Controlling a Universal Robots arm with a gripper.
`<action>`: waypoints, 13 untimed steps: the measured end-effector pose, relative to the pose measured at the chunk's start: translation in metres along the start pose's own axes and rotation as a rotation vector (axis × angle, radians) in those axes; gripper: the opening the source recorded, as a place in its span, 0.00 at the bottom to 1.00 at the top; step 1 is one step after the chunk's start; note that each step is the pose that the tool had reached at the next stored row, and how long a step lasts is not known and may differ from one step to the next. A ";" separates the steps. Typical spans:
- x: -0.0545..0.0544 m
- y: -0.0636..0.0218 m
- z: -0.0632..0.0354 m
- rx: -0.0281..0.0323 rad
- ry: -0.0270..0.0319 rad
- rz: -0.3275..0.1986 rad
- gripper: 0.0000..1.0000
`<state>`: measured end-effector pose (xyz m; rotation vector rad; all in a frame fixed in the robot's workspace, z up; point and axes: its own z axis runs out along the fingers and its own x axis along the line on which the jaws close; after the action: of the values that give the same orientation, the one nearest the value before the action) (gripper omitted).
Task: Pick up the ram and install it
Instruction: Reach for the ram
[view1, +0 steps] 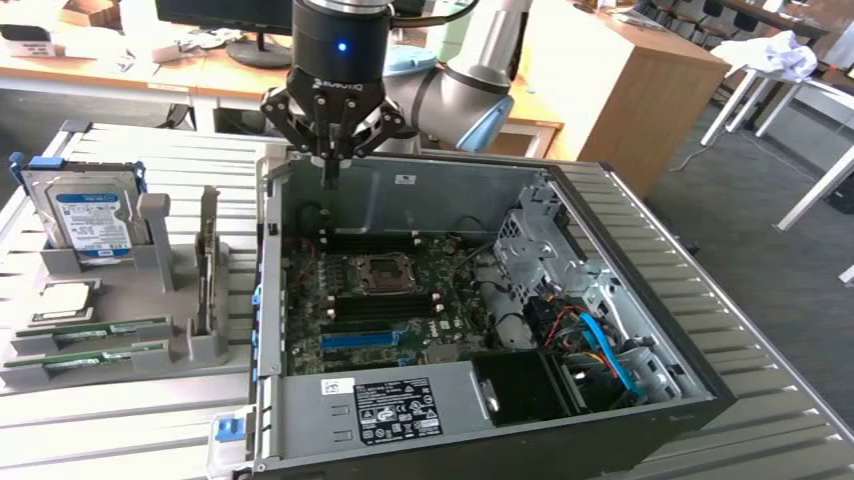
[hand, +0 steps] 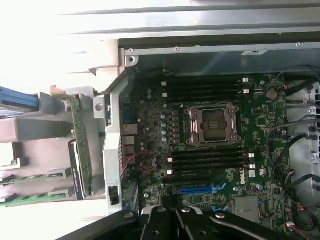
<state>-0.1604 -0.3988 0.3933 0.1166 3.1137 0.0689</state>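
gripper (view1: 328, 178): fingers closed together, holding nothing | position: over left part of motherboard in open computer case (view1: 427, 190) | ram (hand: 82, 150): standing on edge in grey rack (hand: 47, 130), beside gripper, outside case, well apart from it

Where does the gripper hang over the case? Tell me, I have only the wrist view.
Observer: The gripper hangs above the case's motherboard, toward the side on the exterior view's left, not down inside.
Operator: Say what stands beyond the ram.
Observer: A hard drive with a blue-white label stands upright in the rack, behind the ram in the exterior view.
Operator: Name what lies before it.
Observer: A square processor chip lies flat there.
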 end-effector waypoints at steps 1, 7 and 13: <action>0.001 -0.0001 0.0000 0.0000 -0.0001 0.000 0.10; 0.005 -0.0004 -0.0002 0.0000 0.0000 0.000 0.10; 0.010 -0.0008 -0.0003 0.0000 0.0000 0.000 0.10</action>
<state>-0.1708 -0.3988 0.3933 0.1165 3.1137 0.0689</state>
